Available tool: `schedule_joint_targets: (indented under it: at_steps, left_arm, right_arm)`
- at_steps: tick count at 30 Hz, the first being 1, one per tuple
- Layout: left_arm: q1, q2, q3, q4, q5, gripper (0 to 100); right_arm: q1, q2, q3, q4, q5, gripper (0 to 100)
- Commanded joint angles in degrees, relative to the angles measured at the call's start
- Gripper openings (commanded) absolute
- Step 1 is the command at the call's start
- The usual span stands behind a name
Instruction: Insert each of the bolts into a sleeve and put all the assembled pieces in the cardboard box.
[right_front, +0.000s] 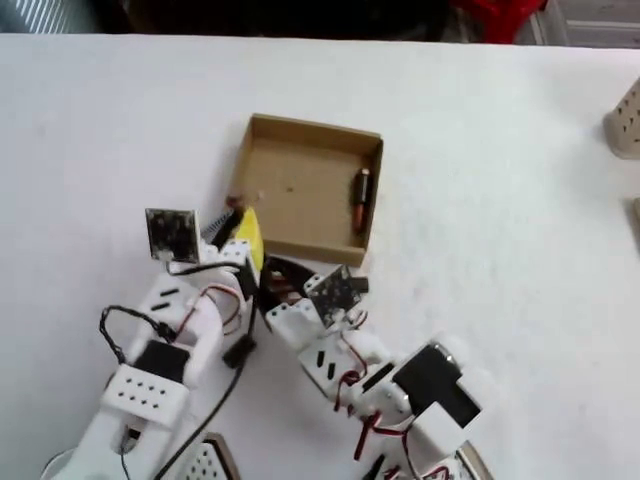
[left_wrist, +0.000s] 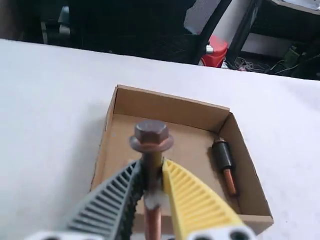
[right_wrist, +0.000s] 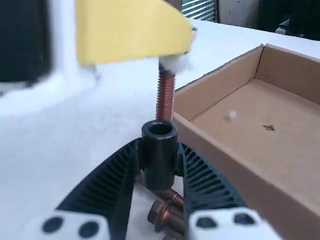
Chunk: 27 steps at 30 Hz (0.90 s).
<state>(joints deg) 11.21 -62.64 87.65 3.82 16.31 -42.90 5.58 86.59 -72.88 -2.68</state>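
My left gripper (left_wrist: 150, 169) is shut on a copper bolt (left_wrist: 151, 137), held upright with its hex head at the top. My right gripper (right_wrist: 159, 150) is shut on a black sleeve (right_wrist: 159, 159), held upright with its open end upward. The bolt's threaded shaft (right_wrist: 165, 97) hangs just above the sleeve's opening, beside the cardboard box (right_wrist: 215, 95). In the high view both grippers (right_front: 243, 230) (right_front: 276, 279) meet at the box's (right_front: 262, 160) near left corner. One assembled bolt and sleeve (left_wrist: 223, 161) (right_front: 360, 198) lies inside the box along its right wall.
Several loose copper bolts (right_wrist: 165, 216) lie on the white table under the right gripper. A pale object (right_front: 625, 122) stands at the table's far right edge. Cables (right_front: 225, 375) run between the two arms.
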Motion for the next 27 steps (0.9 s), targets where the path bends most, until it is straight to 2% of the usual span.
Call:
schedule_joint_targets:
  at_steps: [1,13,18,27]
  left_arm:
    - [-0.22,0.31,-4.75,1.58,1.23,2]
    - [0.66,0.04,-6.24,-0.35,1.05,2]
    - [4.44,-0.04,-3.34,-0.53,-5.54,2]
    - [4.44,-0.04,-3.16,-0.09,-5.89,2]
  right_arm:
    - [-0.22,0.13,-2.02,0.13,0.53,1.5]
    - [-0.22,0.13,-2.64,2.59,0.53,1.5]
    - [-0.22,0.13,-2.73,2.59,0.53,1.5]
    - [-0.22,0.13,-2.73,2.59,0.53,1.5]
